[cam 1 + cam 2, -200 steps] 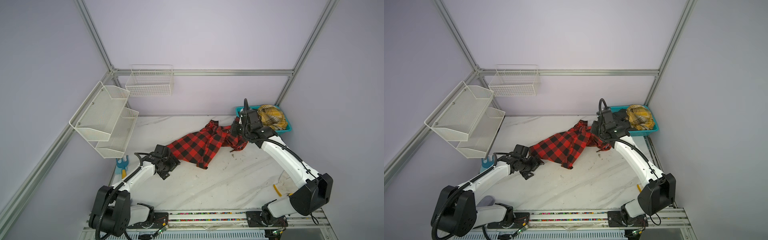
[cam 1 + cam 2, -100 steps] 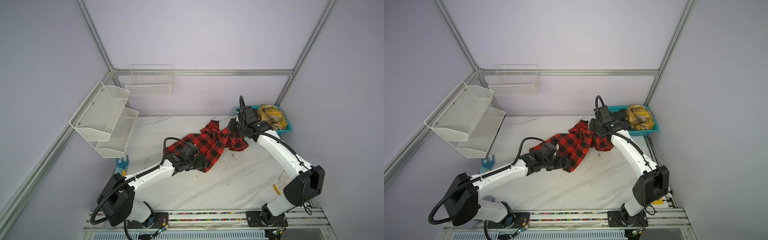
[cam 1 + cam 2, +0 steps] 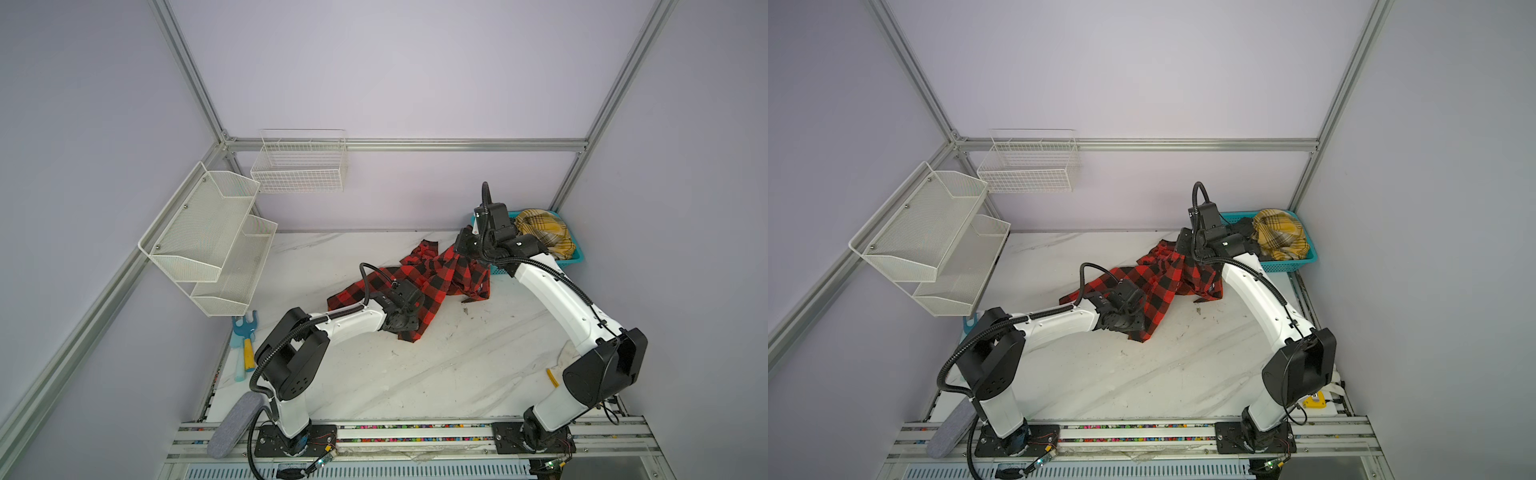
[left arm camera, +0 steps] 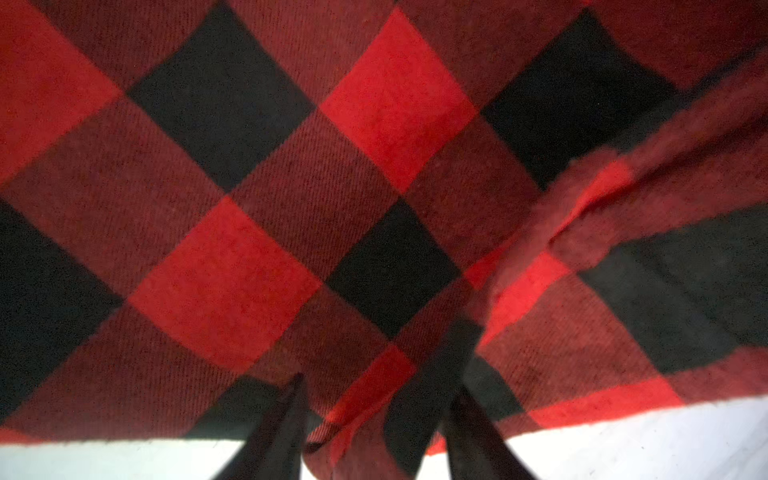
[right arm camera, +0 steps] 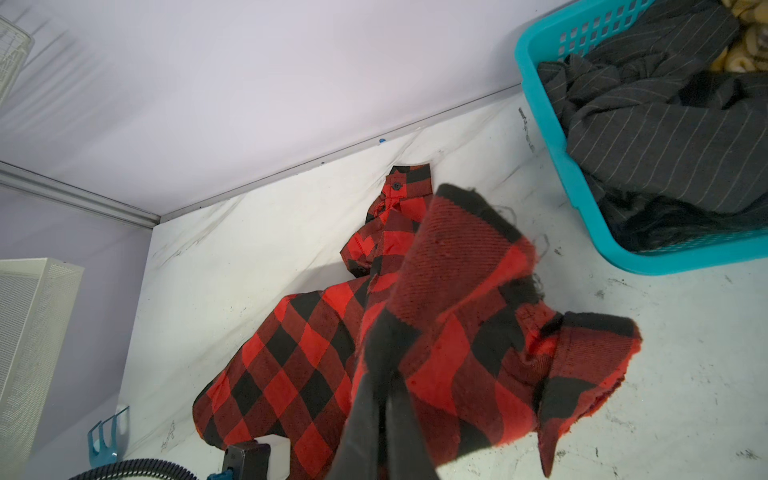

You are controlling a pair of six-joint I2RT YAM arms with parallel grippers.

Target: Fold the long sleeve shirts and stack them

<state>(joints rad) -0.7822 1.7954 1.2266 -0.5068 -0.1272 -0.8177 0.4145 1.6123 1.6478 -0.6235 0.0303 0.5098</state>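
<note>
The marble table (image 3: 457, 374) lies under both my jaws, mostly bare on the near side of them. Strung across it from my right jaws down to my left jaws is the red-and-black buffalo-check shirt (image 3: 436, 282). It is crumpled and unfolded, its end at the right jaws raised off the table and its hem lying flat beneath the left. Just to the right of my right jaws sits the teal basket (image 5: 536, 83), holding the mustard-yellow plaid garment (image 3: 544, 232) and the dark grey pinstriped garment (image 5: 665, 137). My right jaws are clenched on a bunched edge of the check shirt, with cloth draping from them on either side. My left jaws are narrowed on a raised fold (image 4: 365, 399) near the hem, and cloth fills the gap between them; how firm that pinch is I cannot tell. The step in hand, as I judge it, is spreading the shirt flat before any fold. To do it well I should check that the left pinch has real purchase. Then I should draw the two grips apart evenly and low, so the fabric tensions without slipping free or dragging towards the basket.
</note>
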